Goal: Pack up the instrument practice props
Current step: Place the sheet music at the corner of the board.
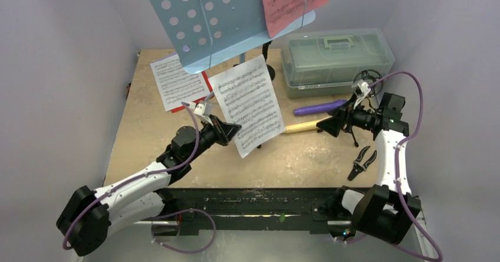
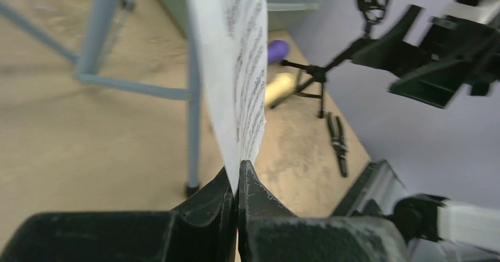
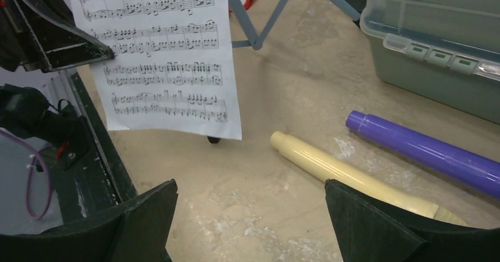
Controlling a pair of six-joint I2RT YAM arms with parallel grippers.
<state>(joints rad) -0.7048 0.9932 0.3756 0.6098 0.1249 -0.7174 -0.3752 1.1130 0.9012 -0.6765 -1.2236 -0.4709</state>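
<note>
Pinching the printed sheet point(image 1: 250, 105) at its near-left edge, the left gripper point(image 1: 231, 129) has its jaws pressed together on the paper; the page hangs upright off the table, probably to clear the clutter. The right gripper point(image 1: 330, 123) is spread wide and empty, held high, facing the cream microphone point(image 1: 301, 127) and purple microphone point(image 1: 318, 107), likely the next pick. Farther left, a second sheet point(image 1: 177, 82) lies on the red folder point(image 1: 206, 79). At the far side the music rest point(image 1: 206, 20) stands unfolded; the grey-green box point(image 1: 336, 55) sits far right, lid apparently shut, so nothing is packed yet.
</note>
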